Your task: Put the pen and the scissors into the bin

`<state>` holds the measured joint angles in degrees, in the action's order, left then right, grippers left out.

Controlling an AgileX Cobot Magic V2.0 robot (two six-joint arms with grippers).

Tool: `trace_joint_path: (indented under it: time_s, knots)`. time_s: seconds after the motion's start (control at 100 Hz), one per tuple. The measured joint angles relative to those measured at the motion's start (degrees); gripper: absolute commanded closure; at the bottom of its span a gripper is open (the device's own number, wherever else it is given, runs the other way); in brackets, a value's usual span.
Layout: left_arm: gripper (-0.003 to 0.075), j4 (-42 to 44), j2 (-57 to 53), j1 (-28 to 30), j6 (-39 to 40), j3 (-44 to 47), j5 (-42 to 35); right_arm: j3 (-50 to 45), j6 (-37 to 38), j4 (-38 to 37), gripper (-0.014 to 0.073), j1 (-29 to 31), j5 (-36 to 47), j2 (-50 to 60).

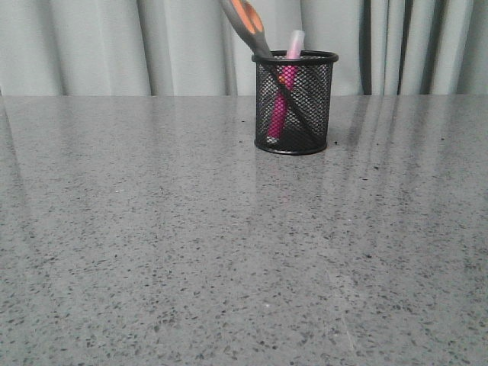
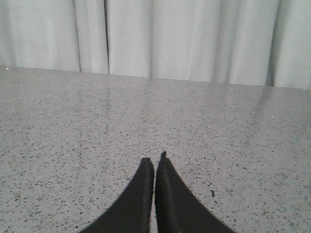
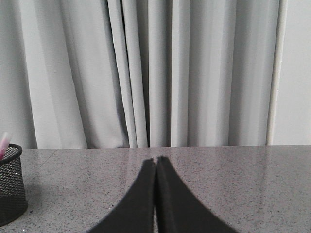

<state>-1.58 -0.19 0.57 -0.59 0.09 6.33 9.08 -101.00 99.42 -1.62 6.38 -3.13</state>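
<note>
Both pen [image 1: 279,107], scissors [image 1: 252,27] inside bin [image 1: 294,57].

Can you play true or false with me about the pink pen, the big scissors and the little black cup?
1. The pen is standing inside the bin. True.
2. The scissors are lying flat on the table. False: they stand in the bin, blades down, with the handles sticking out over the rim.
3. The left hand is holding the pen. False: it is shut on nothing, over bare table.
4. The right hand is shut and holds nothing. True.
5. The bin has tipped over. False: it stands upright on the table.
</note>
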Motion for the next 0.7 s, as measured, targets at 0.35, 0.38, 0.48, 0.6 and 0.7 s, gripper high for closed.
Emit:
trace_joint_path:
  time_s: [0.35, 0.38, 0.48, 0.6, 0.7]
  knots:
    - [0.0739, -0.1, 0.0, 0.0, 0.0, 0.0, 0.0, 0.0, 0.0, 0.0, 0.067, 0.0, 0.0, 0.0]
    - [0.0739, -0.1, 0.0, 0.0, 0.0, 0.0, 0.0, 0.0, 0.0, 0.0, 0.067, 0.0, 0.0, 0.0]
    - [0.0739, -0.1, 0.0, 0.0, 0.0, 0.0, 0.0, 0.0, 0.0, 0.0, 0.067, 0.0, 0.0, 0.0]
    - [0.0739, -0.1, 0.0, 0.0, 0.0, 0.0, 0.0, 0.0, 0.0, 0.5, 0.067, 0.0, 1.8, 0.0]
    - [0.0739, -0.1, 0.0, 0.0, 0.0, 0.0, 0.0, 0.0, 0.3, 0.7, 0.067, 0.0, 2.2, 0.0]
